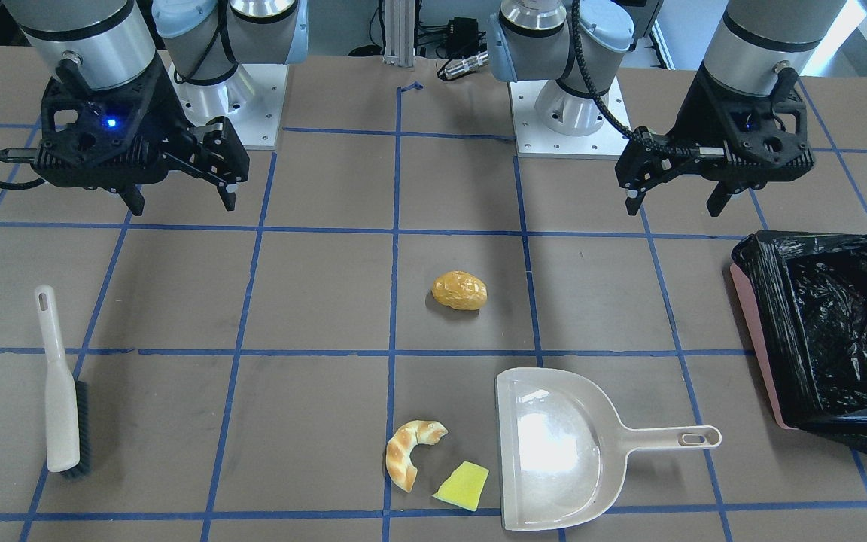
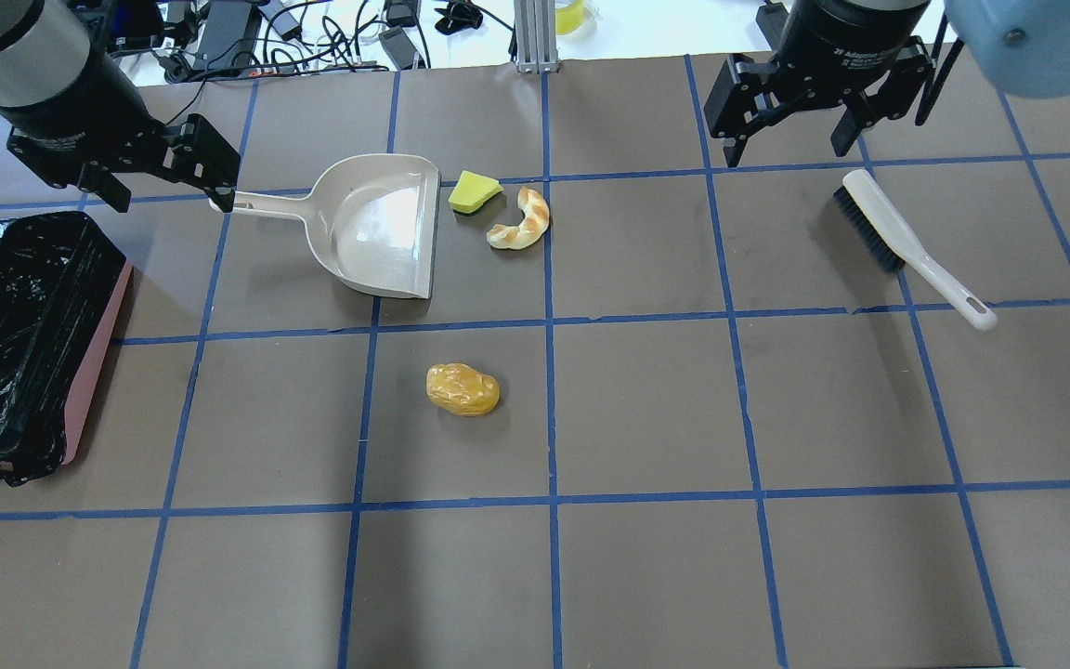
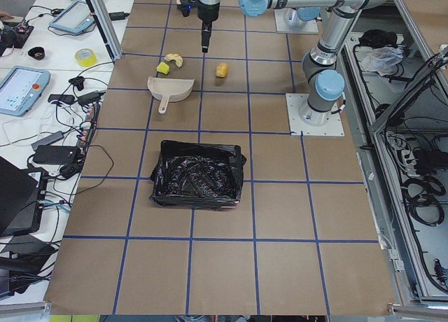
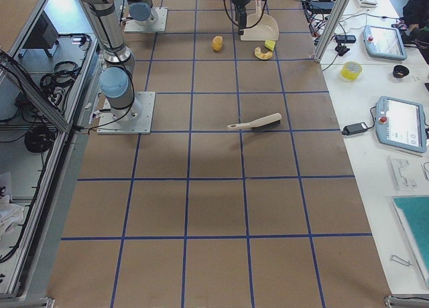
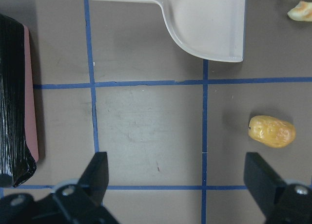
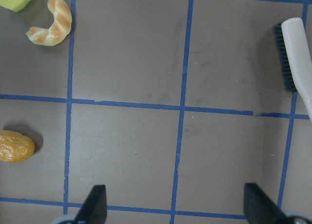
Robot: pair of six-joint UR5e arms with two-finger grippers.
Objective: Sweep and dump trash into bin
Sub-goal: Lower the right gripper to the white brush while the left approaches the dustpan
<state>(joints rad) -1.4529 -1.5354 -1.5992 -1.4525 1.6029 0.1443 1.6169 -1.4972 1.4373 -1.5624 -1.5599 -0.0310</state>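
Observation:
The golden-orange bread roll (image 1: 460, 290) (image 2: 463, 389) lies near the table's middle. The tan striped croissant (image 1: 409, 452) (image 2: 521, 223) and the yellow wedge (image 1: 463, 485) (image 2: 473, 190) lie together by the mouth of the beige dustpan (image 2: 377, 228). The pink bin (image 2: 94, 358) (image 1: 780, 339) with its black bag stands at the table's left end. My left gripper (image 2: 171, 195) (image 1: 674, 207) is open and empty above the table, between the bin and the dustpan's handle. My right gripper (image 2: 786, 153) (image 1: 181, 205) is open and empty, just beyond the brush (image 2: 906, 246).
The dustpan (image 1: 554, 452) lies flat, handle toward the bin, mouth toward the croissant. The white-handled brush (image 1: 63, 399) lies on its side on the right half of the table. Blue tape lines grid the brown table. Cables and devices lie beyond the far edge.

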